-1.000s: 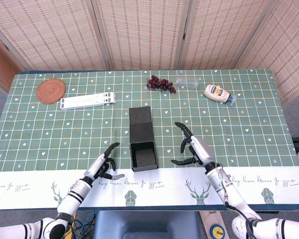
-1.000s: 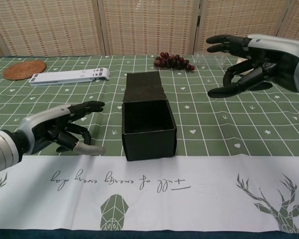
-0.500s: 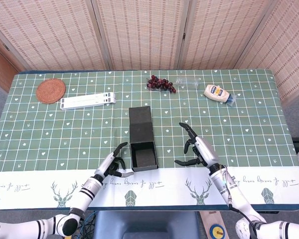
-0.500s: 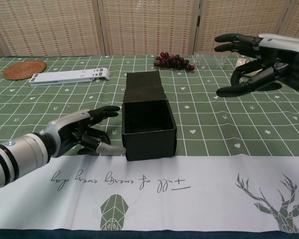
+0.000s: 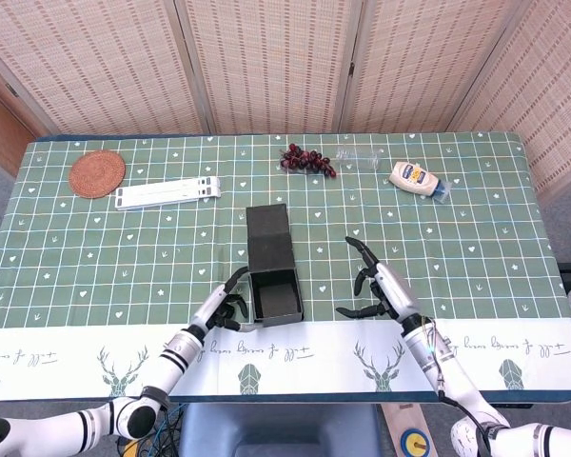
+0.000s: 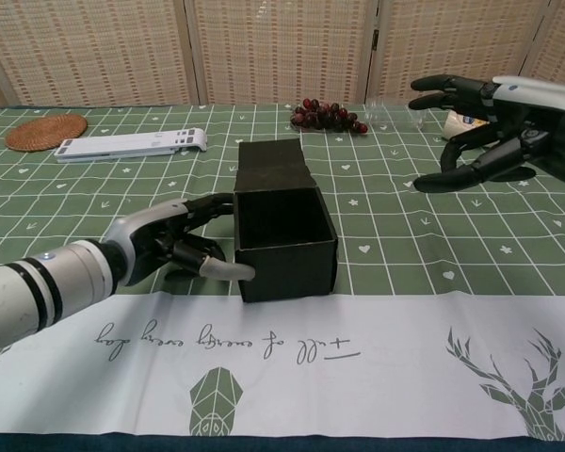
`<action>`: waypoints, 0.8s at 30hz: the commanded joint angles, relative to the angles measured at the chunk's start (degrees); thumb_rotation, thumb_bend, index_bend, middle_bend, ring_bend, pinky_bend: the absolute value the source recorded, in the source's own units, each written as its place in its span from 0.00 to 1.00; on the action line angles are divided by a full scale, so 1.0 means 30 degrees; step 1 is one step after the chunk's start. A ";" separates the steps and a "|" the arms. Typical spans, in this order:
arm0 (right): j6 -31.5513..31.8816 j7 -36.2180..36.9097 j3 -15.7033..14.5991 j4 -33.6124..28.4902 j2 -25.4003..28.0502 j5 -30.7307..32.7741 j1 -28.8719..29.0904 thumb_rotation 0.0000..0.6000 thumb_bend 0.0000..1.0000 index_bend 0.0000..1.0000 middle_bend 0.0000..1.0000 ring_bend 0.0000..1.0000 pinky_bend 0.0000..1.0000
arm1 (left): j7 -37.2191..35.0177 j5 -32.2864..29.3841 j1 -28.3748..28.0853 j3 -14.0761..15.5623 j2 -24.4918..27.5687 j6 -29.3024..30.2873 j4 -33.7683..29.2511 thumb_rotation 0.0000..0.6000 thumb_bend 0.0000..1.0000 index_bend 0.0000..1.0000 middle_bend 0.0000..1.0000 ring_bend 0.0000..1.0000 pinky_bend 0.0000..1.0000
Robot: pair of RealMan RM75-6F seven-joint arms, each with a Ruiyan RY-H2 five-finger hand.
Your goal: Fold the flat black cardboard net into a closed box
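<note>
A partly folded black cardboard box (image 5: 273,278) sits near the front middle of a table with a green patterned cloth (image 5: 476,228); its front part stands as an open-topped cube, and a flat lid panel lies stretched out on the cloth behind it, away from the robot; the box's front wall sits just behind the cloth's white printed border (image 6: 358,348).

The left hand (image 5: 226,307) is at the box's left side; in the chest view its fingers (image 6: 202,209) are curled narrowly, with the upper fingertips touching the box's left wall near the rim and the thumb reaching toward the lower front corner; it presses against the box rather than enclosing it.

The right hand (image 5: 379,288) is held to the right of the box, well apart from it; its fingers (image 6: 443,92) are spread wide and it holds nothing.

Far behind the box, near the table's back edge, lies a bunch of dark grapes (image 5: 305,159); just right of the grapes is a clear plastic bottle (image 5: 362,158) on its side, and further right a squeeze bottle with a yellow label (image 5: 417,178); behind and left of the box lies a white slatted stand (image 5: 167,192), and beyond it, toward the far left corner, a round woven coaster (image 5: 97,173).
</note>
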 commanded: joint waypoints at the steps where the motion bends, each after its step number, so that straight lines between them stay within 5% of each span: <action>1: 0.0034 0.0016 -0.0017 0.0018 -0.0014 0.0009 -0.0029 1.00 0.00 0.00 0.04 0.60 1.00 | -0.0746 0.0511 -0.0134 -0.0061 0.0017 -0.0421 0.0284 1.00 0.13 0.00 0.00 0.56 0.93; 13: 0.0140 -0.0009 -0.0060 0.0096 -0.0054 0.0103 -0.0123 1.00 0.00 0.00 0.05 0.60 1.00 | -0.1709 0.1061 -0.0032 -0.0113 -0.0983 0.0134 0.1297 1.00 0.13 0.01 0.00 0.59 0.93; 20: -0.0111 -0.0115 -0.0098 0.0344 -0.0190 0.0394 -0.0036 1.00 0.00 0.00 0.06 0.60 1.00 | -0.2271 0.1495 0.0211 -0.0189 -0.1649 0.1051 0.1879 1.00 0.13 0.21 0.18 0.62 0.93; 24: -0.0439 -0.0134 -0.0140 0.0589 -0.0343 0.0673 0.0076 1.00 0.00 0.00 0.06 0.60 1.00 | -0.2732 0.1658 0.0241 -0.0245 -0.1384 0.0977 0.1808 1.00 0.13 0.23 0.21 0.63 0.93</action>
